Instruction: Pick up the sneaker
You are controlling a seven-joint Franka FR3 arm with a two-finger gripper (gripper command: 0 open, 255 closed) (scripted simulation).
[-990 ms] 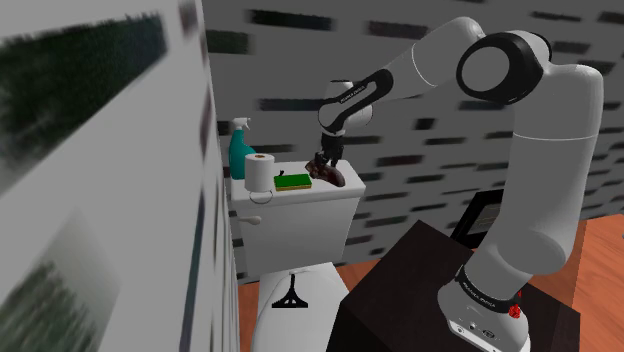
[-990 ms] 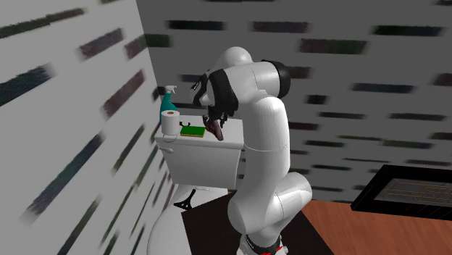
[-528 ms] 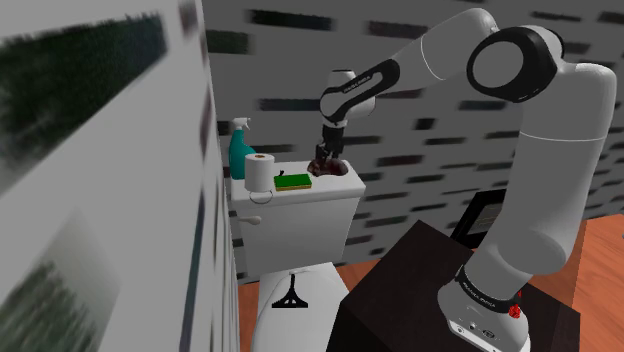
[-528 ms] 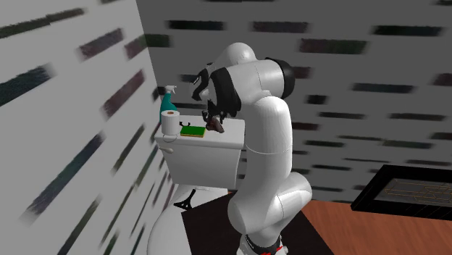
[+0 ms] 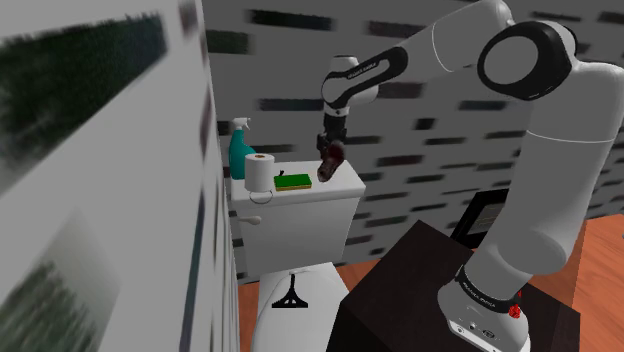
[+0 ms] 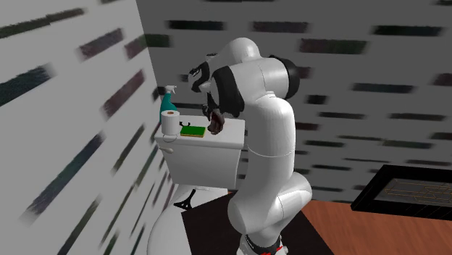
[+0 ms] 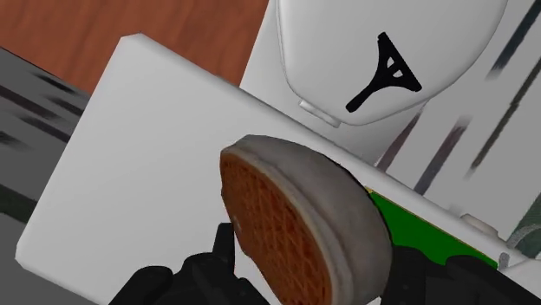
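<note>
Between the two black fingers of the gripper (image 7: pixel 303 282) sits the sneaker (image 7: pixel 295 217), clasped at its sides. Its orange-brown waffle sole, edged in grey, is turned toward the wrist camera. In the shoulder view the shoe hangs tilted almost on end, dark reddish-brown, under the downward-pointing hand. Whether its lower end touches the surface below cannot be told.

Just under it lies the white tank lid (image 7: pixel 147 173) of a toilet. Near the sneaker on this lid rests a flat green pad (image 5: pixel 294 181). Past the pad stands a white paper roll (image 5: pixel 260 172), and a teal spray bottle (image 5: pixel 240 150) stands at the far corner against the side wall.

Below the tank is the closed white toilet seat (image 7: pixel 381 43), on which lies a black squeegee (image 7: pixel 386 74). Brown wooden floor (image 7: pixel 130 35) shows beyond the tank. Farthest back is a grey wall (image 5: pixel 400 100) streaked with dark dashes.
</note>
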